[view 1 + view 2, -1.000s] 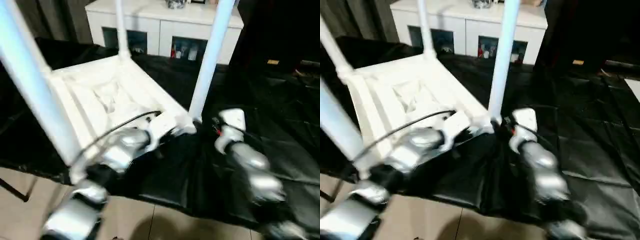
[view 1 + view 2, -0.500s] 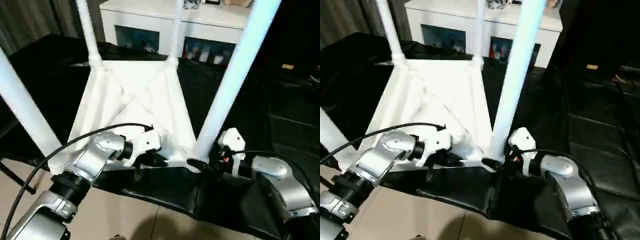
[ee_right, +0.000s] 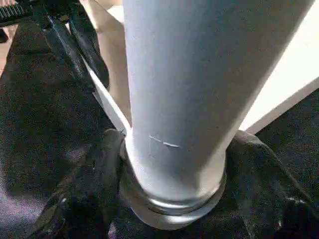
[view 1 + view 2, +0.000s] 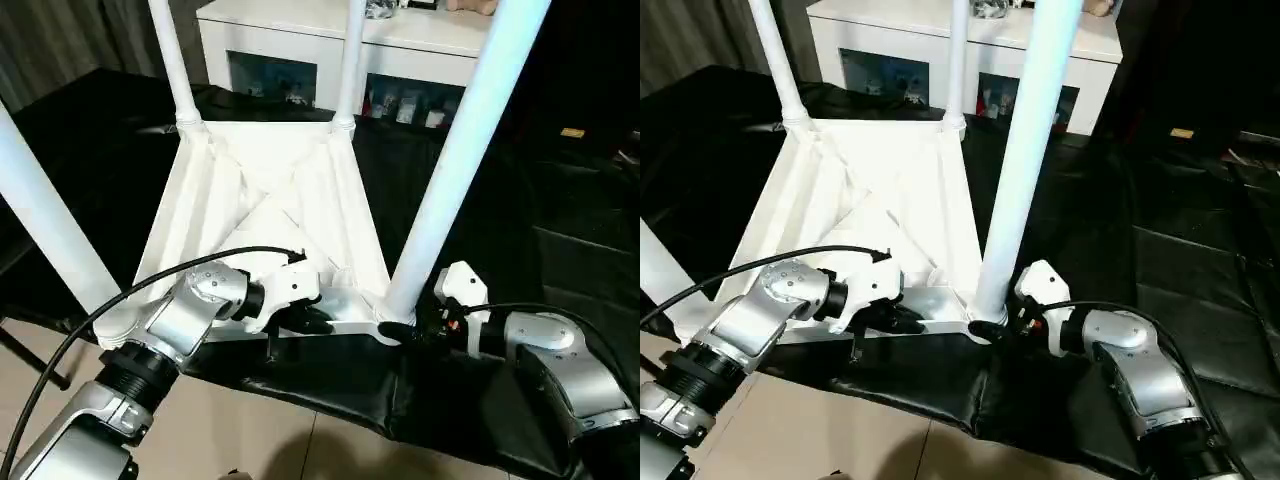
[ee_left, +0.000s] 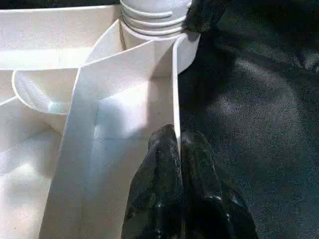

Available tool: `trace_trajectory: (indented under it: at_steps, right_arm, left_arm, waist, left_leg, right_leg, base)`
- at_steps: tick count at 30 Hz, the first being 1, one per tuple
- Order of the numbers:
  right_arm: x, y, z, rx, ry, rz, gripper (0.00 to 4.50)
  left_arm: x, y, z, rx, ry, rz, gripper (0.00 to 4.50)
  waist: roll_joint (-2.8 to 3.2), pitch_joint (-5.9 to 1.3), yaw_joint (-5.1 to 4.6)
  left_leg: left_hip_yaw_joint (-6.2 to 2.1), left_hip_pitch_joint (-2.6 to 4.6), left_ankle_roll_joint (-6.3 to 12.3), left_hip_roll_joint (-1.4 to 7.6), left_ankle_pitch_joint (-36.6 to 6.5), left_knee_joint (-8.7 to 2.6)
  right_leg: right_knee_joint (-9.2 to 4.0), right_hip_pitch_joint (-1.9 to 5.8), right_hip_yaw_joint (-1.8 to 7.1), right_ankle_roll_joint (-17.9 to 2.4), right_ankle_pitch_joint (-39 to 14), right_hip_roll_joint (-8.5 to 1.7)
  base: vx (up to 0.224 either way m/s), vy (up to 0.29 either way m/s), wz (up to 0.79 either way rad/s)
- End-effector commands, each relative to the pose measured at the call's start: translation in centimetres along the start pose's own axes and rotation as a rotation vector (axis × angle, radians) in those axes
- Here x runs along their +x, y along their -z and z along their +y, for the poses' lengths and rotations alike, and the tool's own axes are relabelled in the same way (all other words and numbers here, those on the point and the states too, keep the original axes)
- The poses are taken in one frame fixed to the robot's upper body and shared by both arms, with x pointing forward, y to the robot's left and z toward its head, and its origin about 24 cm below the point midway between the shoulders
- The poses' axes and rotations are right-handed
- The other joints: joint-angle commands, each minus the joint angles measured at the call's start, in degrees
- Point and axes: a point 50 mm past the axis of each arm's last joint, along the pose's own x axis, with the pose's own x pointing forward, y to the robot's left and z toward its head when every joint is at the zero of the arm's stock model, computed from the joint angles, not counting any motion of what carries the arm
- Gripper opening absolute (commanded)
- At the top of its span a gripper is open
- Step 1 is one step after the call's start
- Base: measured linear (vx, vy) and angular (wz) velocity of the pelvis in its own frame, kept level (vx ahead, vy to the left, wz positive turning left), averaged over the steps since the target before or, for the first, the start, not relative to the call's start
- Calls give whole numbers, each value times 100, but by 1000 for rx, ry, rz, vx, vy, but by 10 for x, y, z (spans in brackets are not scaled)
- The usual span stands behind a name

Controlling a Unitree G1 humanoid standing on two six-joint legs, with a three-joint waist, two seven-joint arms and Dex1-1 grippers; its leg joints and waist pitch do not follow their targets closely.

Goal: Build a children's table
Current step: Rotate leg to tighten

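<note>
Upturned children's table on the black-covered bench, all four legs pointing up, held at its near edge by both hands.

Nearest, left hand pinched shut on the thin near rim wall of the table, one finger on each side of it. Just beside, right hand part open around the foot of the near right leg, fingers either side of its collar and touching it. Table top lying flat, ribbed underside up, long axis running away toward the cabinet. Near left leg rising at the left edge; two far legs standing at the far corners. Beyond, white cabinet with glass-fronted doors.
</note>
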Motion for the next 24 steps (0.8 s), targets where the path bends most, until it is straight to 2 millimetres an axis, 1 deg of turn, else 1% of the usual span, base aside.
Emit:
trace_trajectory:
  at_steps: [1, 7, 9, 10, 11, 12, 13, 15, 17, 18, 19, 20, 21, 22, 23, 24]
  right_arm:
    - [-2, -2, -1, -2, -13, -17, 280]
    - [1, 3, 1, 36, -2, -21, 271]
    - [8, 11, -1, 78, 88, 0, 271]
    - [8, 11, -1, 78, 88, 0, 271]
    - [8, 11, -1, 78, 88, 0, 271]
    - [8, 11, -1, 78, 88, 0, 271]
    - [8, 11, -1, 78, 88, 0, 271]
    - [8, 11, -1, 78, 88, 0, 271]
    - [8, 11, -1, 78, 88, 0, 270]
    - [30, 19, -13, 217, 399, -13, 270]
    - [45, 22, -18, 334, 596, -24, 270]
    - [67, 23, -17, 483, 793, -18, 270]
    - [75, 21, -16, 536, 848, -15, 270]
    - [76, 20, -16, 532, 848, -18, 269]
    - [83, 11, -16, 497, 845, -44, 269]
    - [85, 5, -17, 454, 828, -57, 269]
  left_arm:
    - [7, 16, -11, -32, 63, 83, 0]
    - [7, 18, -11, -34, 56, 90, 0]
    - [13, 18, -8, -66, 5, 85, 0]
    - [13, 18, -8, -66, 5, 85, 0]
    - [13, 18, -8, -66, 5, 85, 0]
    - [13, 18, -8, -66, 5, 85, 0]
    - [13, 18, -8, -66, 5, 85, 0]
    - [13, 18, -8, -66, 5, 85, 0]
    - [13, 18, -8, -66, 5, 85, 0]
    - [38, 7, 7, -168, -207, 38, 0]
    - [56, -4, 16, -237, -345, 16, 0]
    - [78, -19, 21, -315, -490, -2, 0]
    - [86, -26, 22, -340, -534, -8, 0]
    - [87, -26, 22, -338, -538, -10, 0]
    - [89, -32, 24, -321, -565, -21, 0]
    - [89, -36, 25, -315, -577, -36, 0]
  waist:
    - [-33, -314, -19]
    - [-30, -325, -19]
    - [-14, -313, -26]
    - [-12, -288, -37]
    - [-25, -266, -43]
    - [-28, -262, -48]
    - [-33, -265, -51]
    - [-34, -268, -55]
    - [-34, -277, -54]
    - [-34, -280, -52]
    - [-7, -230, -107]
    - [29, -233, -162]
    - [-1, -233, -205]
    - [-55, -297, -243]
    - [-43, -299, -228]
    - [-16, -306, -225]
  left_leg:
    - [23, 29, 303, 109, -1167, -403]
    - [23, 26, 326, 106, -1070, -392]
    - [29, 35, 308, 105, -1125, -396]
    - [27, 38, 244, 103, -1279, -418]
    - [18, 55, 171, 100, -1547, -442]
    - [11, 64, 144, 98, -1678, -448]
    - [-1, 85, 109, 100, -1821, -454]
    - [-14, 77, 92, 98, -1855, -465]
    - [-12, 79, 102, 99, -1818, -463]
    - [-12, 76, 108, 99, -1792, -461]
    - [22, 52, 4, 75, -1775, -461]
    - [-18, 144, -262, 63, -2161, -441]
    - [-63, 162, -363, 47, -2355, -418]
    - [-125, 124, -366, 22, -2344, -431]
    - [-87, 94, -165, 22, -2166, -446]
    - [-78, 85, -100, 26, -2107, -450]
  right_leg:
    - [-350, 281, 203, -1224, -1113, -226]
    - [-329, 288, 199, -1266, -956, -220]
    - [-340, 269, 201, -1273, -1032, -216]
    - [-378, 257, 197, -1233, -1272, -217]
    - [-420, 260, 192, -1120, -1691, -222]
    - [-439, 258, 192, -1055, -1904, -228]
    - [-468, 245, 200, -946, -2152, -233]
    - [-469, 244, 204, -899, -2167, -226]
    - [-458, 239, 209, -919, -2032, -218]
    - [-452, 241, 209, -930, -1982, -217]
    - [-465, 171, 209, -1013, -1990, -190]
    - [-513, 99, 176, -974, -2685, -229]
    - [-535, 99, 149, -851, -3049, -250]
    - [-529, 197, 103, -592, -3181, -238]
    - [-576, 206, 128, -529, -2787, -227]
    - [-572, 199, 143, -565, -2557, -221]
  base:
    - [0, 0, 0]
    - [0, 0, 0]
    - [0, 0, 0]
    - [0, 0, 0]
    - [0, 0, 0]
    - [0, 0, 0]
    - [0, 0, 0]
    - [0, 0, 0]
    - [0, 0, 0]
    - [0, 0, 0]
    - [0, 0, 0]
    - [-57, 3, -4]
    - [-57, 3, -4]
    - [-56, 35, -7]
    - [0, 0, 0]
    - [0, 0, 0]
